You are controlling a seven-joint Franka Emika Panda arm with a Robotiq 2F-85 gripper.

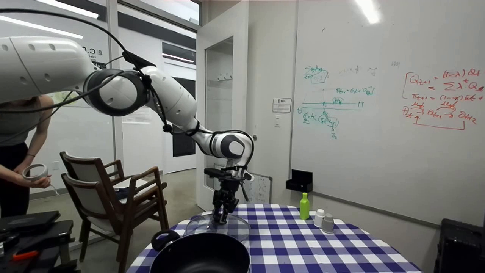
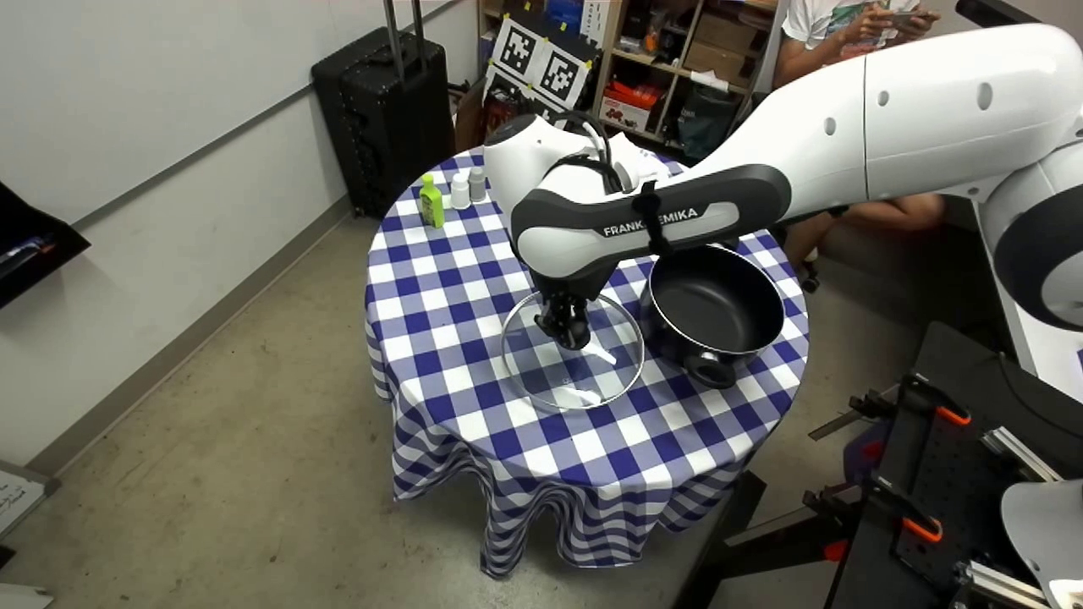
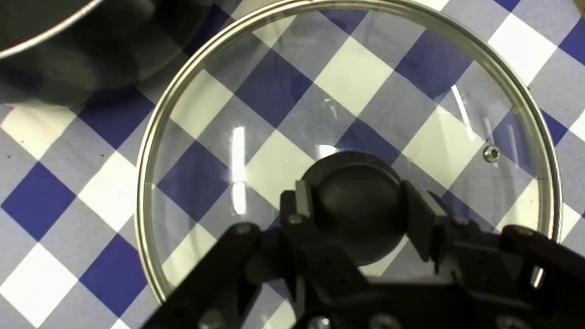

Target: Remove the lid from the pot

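Note:
The round glass lid [image 1: 239, 226] is off the pot and beside it, level, low over the checked tablecloth in both exterior views [image 2: 533, 372]. I cannot tell whether it touches the cloth. The wide black pot [image 1: 204, 252] stands uncovered in both exterior views [image 2: 715, 304], and its side shows at the upper left of the wrist view [image 3: 105, 59]. My gripper [image 3: 354, 205] points down over the lid's centre, its fingers on both sides of the black knob [image 3: 356, 201] and appearing to touch it. The metal-rimmed glass fills the wrist view [image 3: 274, 100].
A green bottle [image 1: 304, 206], a white shaker [image 1: 319, 218] and a grey shaker [image 1: 327, 223] stand at one side of the round table [image 2: 474, 355]. The pot's handle [image 2: 711, 370] sticks out near the lid. A whiteboard wall and wooden chairs [image 1: 113, 189] surround the table.

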